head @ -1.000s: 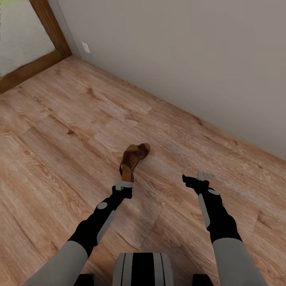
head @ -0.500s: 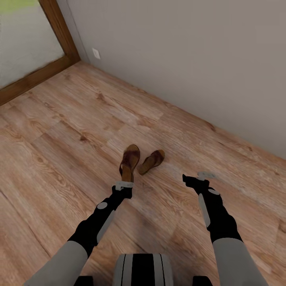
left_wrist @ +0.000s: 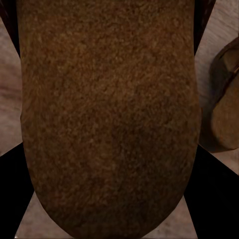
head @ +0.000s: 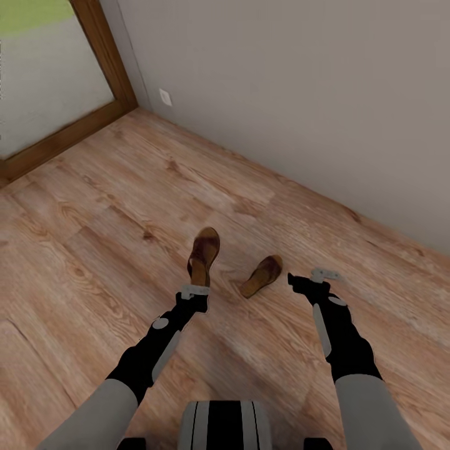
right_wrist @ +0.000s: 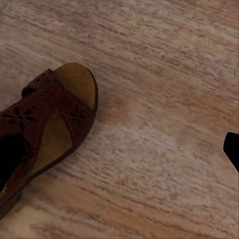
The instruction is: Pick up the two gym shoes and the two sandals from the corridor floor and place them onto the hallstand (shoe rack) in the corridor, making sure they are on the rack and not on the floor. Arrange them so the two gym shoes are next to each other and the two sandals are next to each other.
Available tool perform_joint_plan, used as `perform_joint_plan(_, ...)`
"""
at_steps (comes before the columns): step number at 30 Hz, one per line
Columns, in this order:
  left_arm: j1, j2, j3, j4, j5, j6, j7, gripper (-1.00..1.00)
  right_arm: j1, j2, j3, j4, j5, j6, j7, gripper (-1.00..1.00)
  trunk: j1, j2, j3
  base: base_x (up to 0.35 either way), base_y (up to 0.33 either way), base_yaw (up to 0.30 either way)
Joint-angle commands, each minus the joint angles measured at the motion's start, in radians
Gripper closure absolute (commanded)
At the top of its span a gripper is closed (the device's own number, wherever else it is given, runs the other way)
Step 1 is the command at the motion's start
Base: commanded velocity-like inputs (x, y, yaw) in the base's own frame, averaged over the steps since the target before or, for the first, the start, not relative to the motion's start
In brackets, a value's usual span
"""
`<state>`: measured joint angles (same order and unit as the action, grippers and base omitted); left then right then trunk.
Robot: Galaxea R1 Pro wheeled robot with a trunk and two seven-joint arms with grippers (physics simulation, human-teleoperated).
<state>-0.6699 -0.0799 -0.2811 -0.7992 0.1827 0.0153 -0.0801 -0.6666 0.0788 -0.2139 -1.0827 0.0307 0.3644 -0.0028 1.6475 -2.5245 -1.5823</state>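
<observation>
Camera view has swung since the earlier head frames: door frame and wall socket slide rightward, and the second dark brown leather slip-on sandal [head: 262, 275], formerly overlapping the first, now lies clear of it on the light wood-plank floor [head: 94, 237]. Both arms keep the same pose in frame.

Left gripper [head: 195, 290] is clamped on the heel end of the first dark brown leather sandal with tan insole [head: 204, 253], which extends straight ahead of the claw. The left wrist view has the fuzzy brown sole [left_wrist: 109, 119] between the black fingers, confirming the hold, with the other sandal [left_wrist: 226, 99] off to one side.

Right gripper [head: 311, 279] is empty; jaw is open, since dark finger tips show at the wrist view's left and right edges.

Key relation: the loose sandal rests on the floor just to the inner side of the right claw and slightly short of its tip, near but not touching. Its long axis runs diagonally, toe away from the robot and angled toward the right claw. The right wrist view shows its open toe and floral-punched strap [right_wrist: 47, 124]. Judgement: right arm is nearer and should take it.
</observation>
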Motion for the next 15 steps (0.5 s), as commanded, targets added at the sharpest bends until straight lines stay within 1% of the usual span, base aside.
perform_joint_plan(1,0.000,0.000,-0.001,-0.001,0.010,0.002,-0.002,1.00,0.000,0.001,-0.002,-0.005,0.003,0.007,0.000,-1.00,0.000,0.000,0.000,0.211,0.292,-0.007)
perform_joint_plan(4,0.000,0.000,-0.001,0.000,0.011,0.002,-0.002,1.00,-0.001,0.001,-0.002,-0.009,0.003,0.008,0.000,-1.00,0.000,0.000,0.001,0.197,0.293,-0.083)
perform_joint_plan(7,0.000,0.000,-0.001,0.000,0.022,0.002,-0.002,1.00,-0.001,0.001,-0.002,-0.011,0.003,0.009,0.000,-1.00,0.000,0.000,0.003,0.166,0.297,-0.207)
perform_joint_plan(11,0.000,0.003,-0.001,-0.001,0.071,0.002,-0.001,1.00,-0.001,0.000,-0.002,-0.011,0.003,0.010,0.000,-1.00,0.000,0.000,0.007,0.107,0.303,-0.240)
perform_joint_plan(13,0.000,0.004,-0.001,-0.001,0.086,0.002,-0.001,1.00,-0.001,0.000,-0.002,-0.011,0.003,0.010,0.000,-1.00,0.000,0.000,0.009,0.028,0.301,-0.248)
perform_joint_plan(15,0.000,0.005,-0.001,-0.002,0.092,0.002,-0.001,1.00,-0.001,0.000,-0.002,-0.011,0.003,0.010,0.000,-1.00,0.000,0.000,0.011,0.007,0.171,-0.250)
